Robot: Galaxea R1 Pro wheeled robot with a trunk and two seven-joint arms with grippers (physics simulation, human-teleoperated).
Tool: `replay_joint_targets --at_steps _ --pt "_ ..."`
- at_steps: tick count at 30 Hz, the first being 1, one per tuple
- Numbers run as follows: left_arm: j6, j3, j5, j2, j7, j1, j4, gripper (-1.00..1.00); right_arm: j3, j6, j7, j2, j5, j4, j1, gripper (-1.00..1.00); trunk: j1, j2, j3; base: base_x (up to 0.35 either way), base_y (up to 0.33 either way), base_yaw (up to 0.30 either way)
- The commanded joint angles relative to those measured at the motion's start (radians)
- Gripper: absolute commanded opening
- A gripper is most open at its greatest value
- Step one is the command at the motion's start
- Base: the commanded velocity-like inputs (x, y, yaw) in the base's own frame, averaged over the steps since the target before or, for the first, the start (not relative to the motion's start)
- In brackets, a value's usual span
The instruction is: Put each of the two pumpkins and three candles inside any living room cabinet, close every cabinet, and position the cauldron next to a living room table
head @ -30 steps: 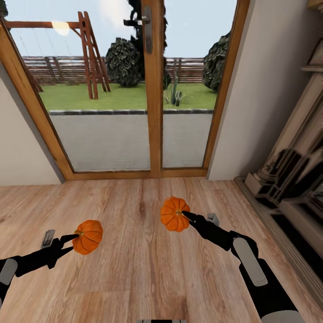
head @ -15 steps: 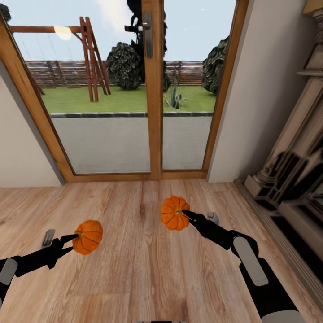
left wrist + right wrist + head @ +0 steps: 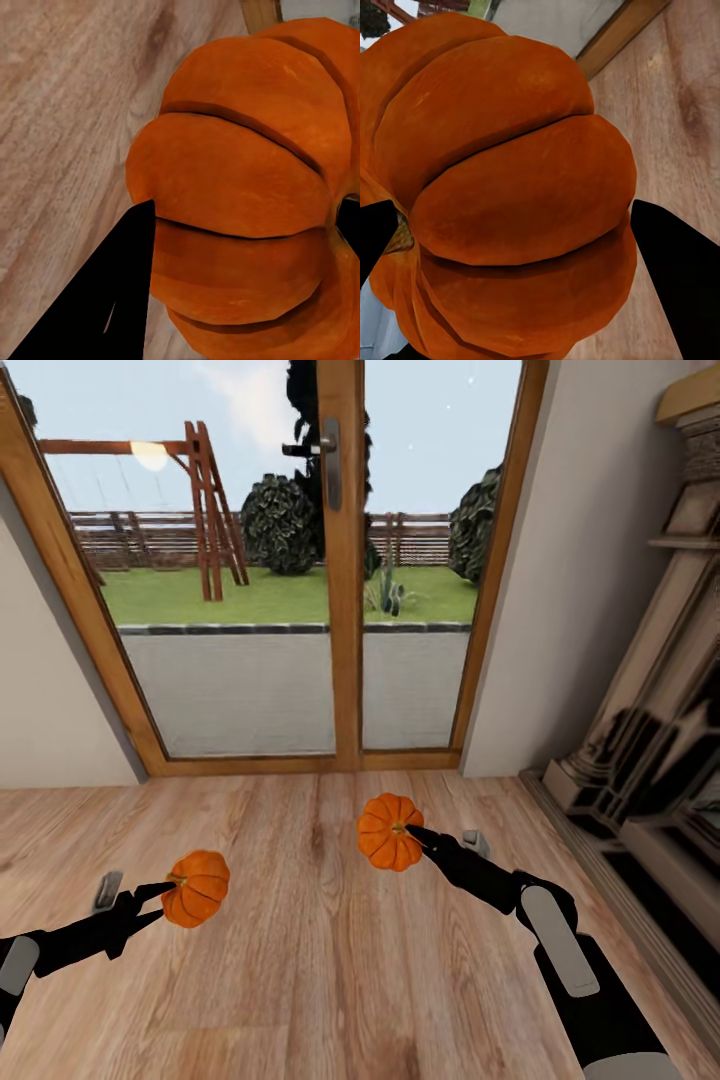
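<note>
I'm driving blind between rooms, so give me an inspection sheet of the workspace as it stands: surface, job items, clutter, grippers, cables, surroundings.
Surface: wooden plank floor, bare where it shows.
Job's things: left pumpkin and right pumpkin, both held above the floor; candles, cabinet, cauldron and table: nothing seen.
Clutter: nothing seen.
Grippers: left gripper shut on the left pumpkin at its stem end; right gripper shut on the right pumpkin, fingers either side of it in the right wrist view.
Cables: nothing seen.
Surroundings: glazed wooden patio doors ahead, shut, garden beyond; stone fireplace surround to the right.
</note>
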Motion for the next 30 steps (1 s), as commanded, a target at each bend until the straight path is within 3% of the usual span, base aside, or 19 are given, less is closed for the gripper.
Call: replay_joint_targets --at_steps 1,26,30 --pt "-0.001 -0.001 -0.001 0.000 0.004 0.000 0.000 -1.00 0.000 0.000 -0.004 0.000 0.000 0.000 0.000 -1.00 0.000 0.000 0.002 0.000 0.000 0.000" --pt "-0.001 -0.001 -0.001 0.000 0.004 0.000 0.000 -1.00 -0.001 0.003 -0.003 0.000 0.000 -0.002 0.000 -1.00 -0.012 0.006 0.058 0.000 0.000 0.000" --pt "-0.001 -0.001 -0.001 0.000 0.004 0.000 0.000 -1.00 -0.001 0.004 -0.003 0.000 0.000 -0.002 0.000 -1.00 -0.027 0.033 0.064 0.000 0.000 0.000"
